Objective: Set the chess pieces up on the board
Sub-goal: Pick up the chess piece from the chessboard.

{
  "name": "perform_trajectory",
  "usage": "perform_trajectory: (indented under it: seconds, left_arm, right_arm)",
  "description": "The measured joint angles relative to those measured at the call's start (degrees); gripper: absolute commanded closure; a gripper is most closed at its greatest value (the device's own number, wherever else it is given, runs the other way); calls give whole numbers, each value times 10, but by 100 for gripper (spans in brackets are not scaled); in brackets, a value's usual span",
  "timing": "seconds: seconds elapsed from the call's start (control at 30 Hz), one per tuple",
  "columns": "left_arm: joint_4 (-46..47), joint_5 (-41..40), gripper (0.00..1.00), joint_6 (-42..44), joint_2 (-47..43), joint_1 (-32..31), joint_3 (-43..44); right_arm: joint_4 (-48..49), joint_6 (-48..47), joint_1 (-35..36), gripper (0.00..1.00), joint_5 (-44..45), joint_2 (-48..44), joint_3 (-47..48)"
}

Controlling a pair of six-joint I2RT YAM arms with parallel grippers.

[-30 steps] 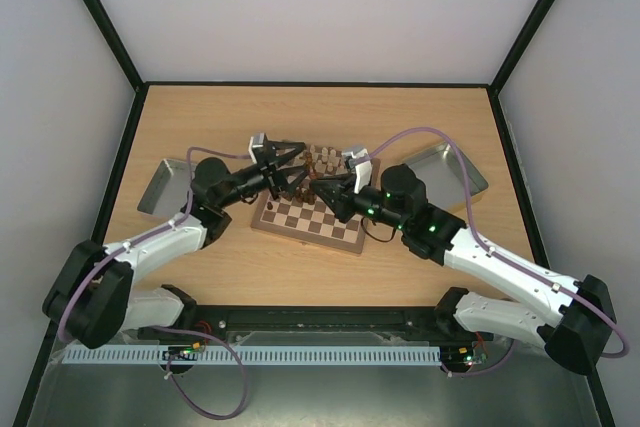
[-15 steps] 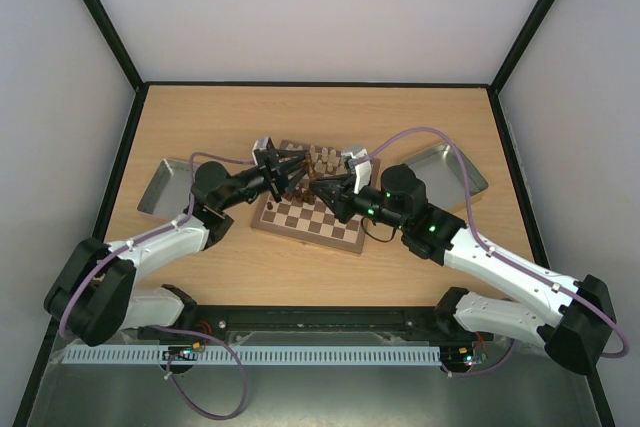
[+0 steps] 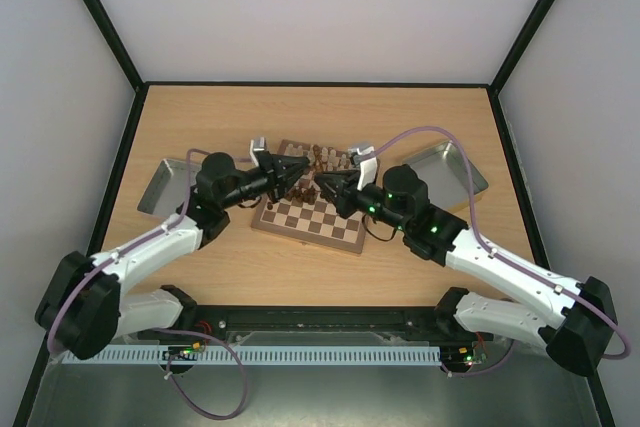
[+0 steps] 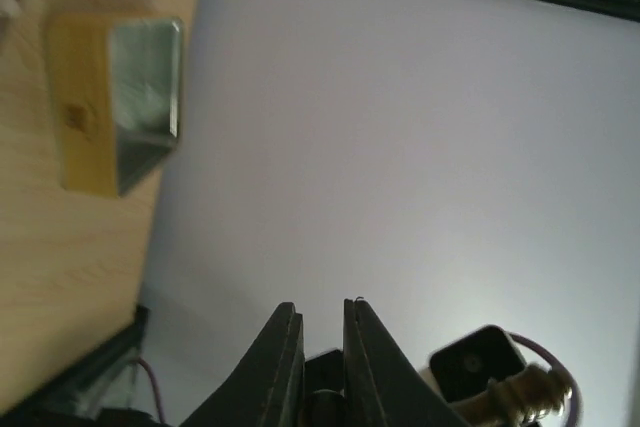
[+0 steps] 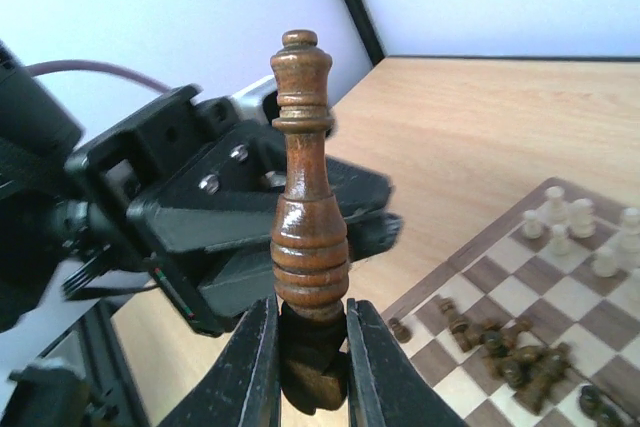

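I'm mid-placement: my right gripper (image 5: 305, 332) is clamped on the base of a tall dark piece (image 5: 303, 197), upright over the far half of the board (image 3: 322, 219), toward twelve o'clock from its centre. It is turned wood, glossy brown, ringed at the waist and knobbed on top; king or queen, I can't say. My left gripper (image 4: 322, 322) sits just beyond it, fingers close with a slim gap, and they pinch nothing. Next, I judge, I must lower the piece straight onto a free back-row square, clear of the dark pieces (image 5: 510, 359) lying tumbled just left of the board's centre and the cream pieces (image 5: 562, 222) standing at twelve o'clock.
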Motion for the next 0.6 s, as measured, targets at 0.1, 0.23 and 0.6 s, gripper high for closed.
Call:
perform_trajectory:
  seconds: [0.1,0.23,0.6]
  left_arm:
    - [-118,-42,90,100,-31,-1,26]
    - [-249,-135,90,254,-68,-23,50]
    - [-420,-516,91,556,31,-272,47]
  right_arm:
    - [-2,7,0,89,45,-9,0]
    - [-7,20,0,89,114,-15,-1]
    - [-13,57,0,89,195,-10,-31]
